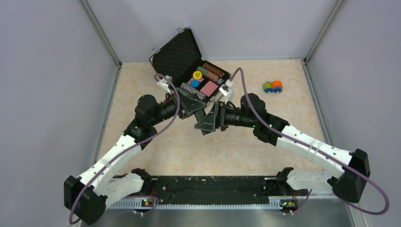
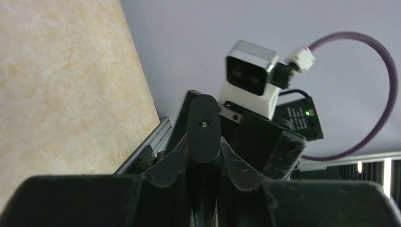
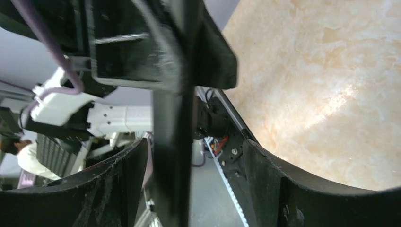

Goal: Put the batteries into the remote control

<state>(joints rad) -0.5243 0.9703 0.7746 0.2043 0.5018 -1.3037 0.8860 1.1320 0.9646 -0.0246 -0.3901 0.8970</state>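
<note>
**A:** Where's the remote control (image 2: 204,127)?

**B:** Slim black bar, clamped in the left gripper (image 2: 203,158). Fingers (image 2: 165,172) are pressed tight on both sides. Its rounded end sticks out past the tips, twd the right arm's wrist cam (image 2: 248,78).

**A:** And the right gripper (image 3: 194,146)?

**B:** Fingers apart, one either side of the bar. There's a clear gap on one side, so no grip.

**A:** Where's all this on the table (image 1: 236,146)?

**B:** Seen from above, both grippers meet nose to nose abt mid-table, just in front of an open black case (image 1: 177,54). The lid is up at the back, w/ coloured chips (image 1: 197,74) in the tray. The remote itself shows from above as a dark bar between the grippers. A small multicoloured toy car (image 1: 273,86) sits well apart on the right arm's side, near the back wall.
</note>
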